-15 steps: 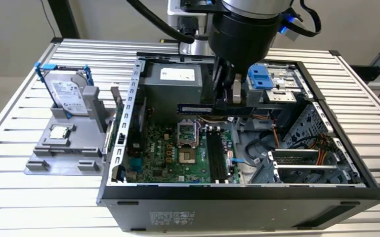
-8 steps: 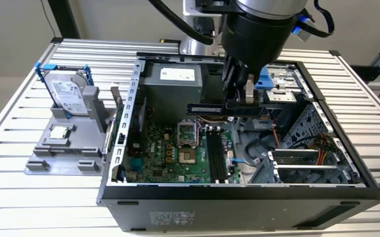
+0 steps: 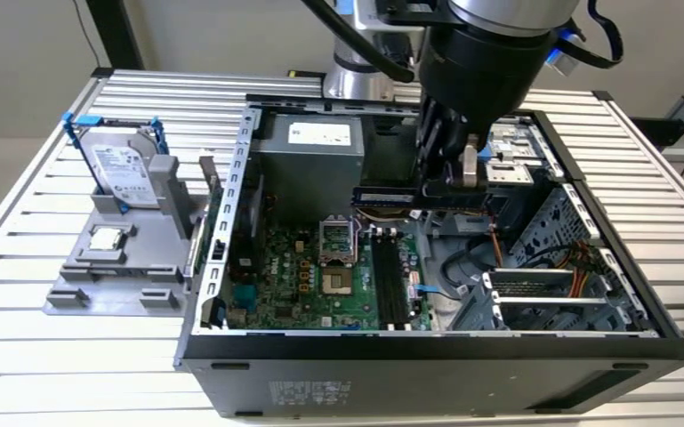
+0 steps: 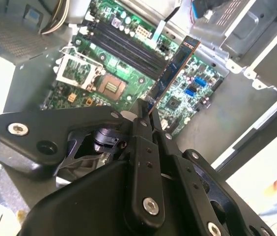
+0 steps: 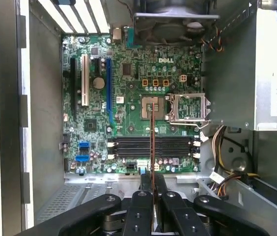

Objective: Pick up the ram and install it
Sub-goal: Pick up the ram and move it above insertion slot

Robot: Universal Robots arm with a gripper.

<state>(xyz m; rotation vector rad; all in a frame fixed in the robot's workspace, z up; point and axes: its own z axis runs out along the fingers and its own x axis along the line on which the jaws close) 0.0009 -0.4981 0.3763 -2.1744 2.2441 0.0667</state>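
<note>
While hanging over the open black metal computer case on the slatted aluminium bench, pinches the middle part of the long, thin, dark blue-green ram stick in the black pincer. Holds it roughly level in the air, well above the green motherboard. Shows edge-on in the first wrist view, crossing the black memory slots. Sits well apart from the silver hard drive in its blue frame and the small square processor chip at the exterior view's left.
</note>
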